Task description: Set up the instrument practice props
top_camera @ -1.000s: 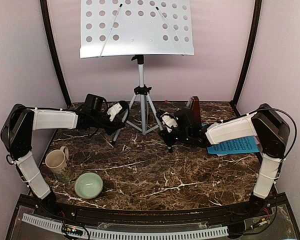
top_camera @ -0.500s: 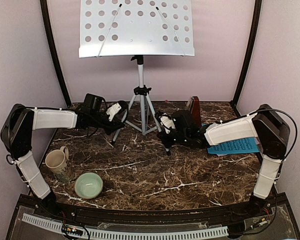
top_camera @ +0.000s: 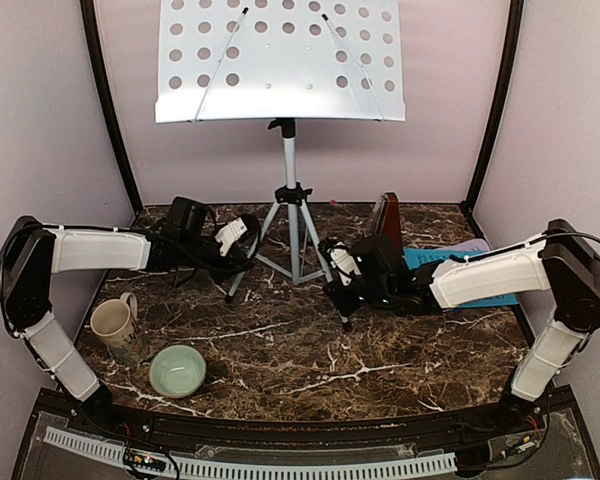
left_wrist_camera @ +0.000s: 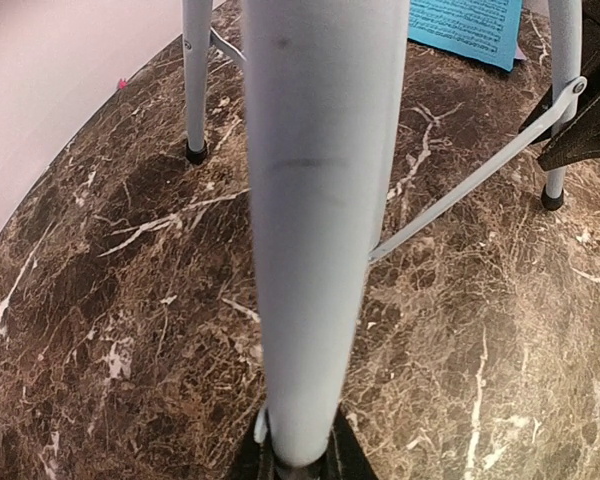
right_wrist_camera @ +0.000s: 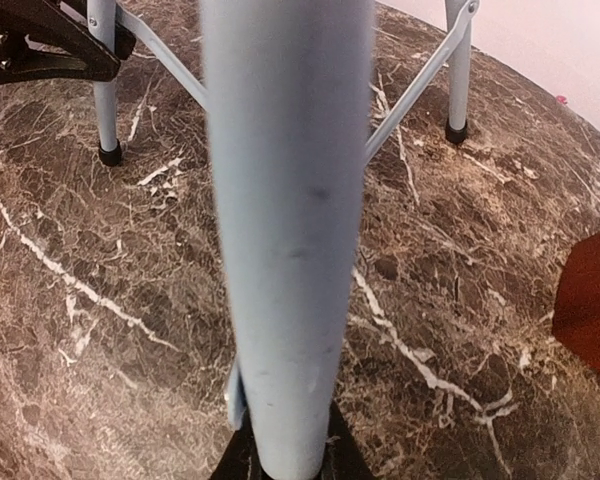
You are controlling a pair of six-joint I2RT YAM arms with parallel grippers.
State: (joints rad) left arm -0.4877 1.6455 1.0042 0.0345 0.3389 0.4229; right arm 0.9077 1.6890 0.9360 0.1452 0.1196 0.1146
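The silver tripod music stand (top_camera: pixel 292 205) is upright at the back middle, its white perforated desk (top_camera: pixel 280 60) high above. My left gripper (top_camera: pixel 238 262) is shut on the stand's left leg (left_wrist_camera: pixel 315 250), which fills the left wrist view. My right gripper (top_camera: pixel 340 287) is shut on the right leg (right_wrist_camera: pixel 285 250). Just behind the right gripper stands the dark-red metronome (top_camera: pixel 385 215), whose edge shows in the right wrist view (right_wrist_camera: pixel 592 310). The blue page (top_camera: pixel 432 258) lies flat at the right, also seen in the left wrist view (left_wrist_camera: pixel 470 25), with the pink page (top_camera: pixel 477 245) peeking out beneath it.
A beige mug (top_camera: pixel 112 322) and a pale green bowl (top_camera: pixel 177 370) sit at the front left. Pink walls and black frame posts (top_camera: pixel 110 110) close in the back and sides. The brown marble table (top_camera: pixel 310 350) has open room at the front middle.
The stand has shifted to the right and a little nearer, carried by both grippers. The right arm has swung outward, uncovering the blue page's back edge but covering more of its front.
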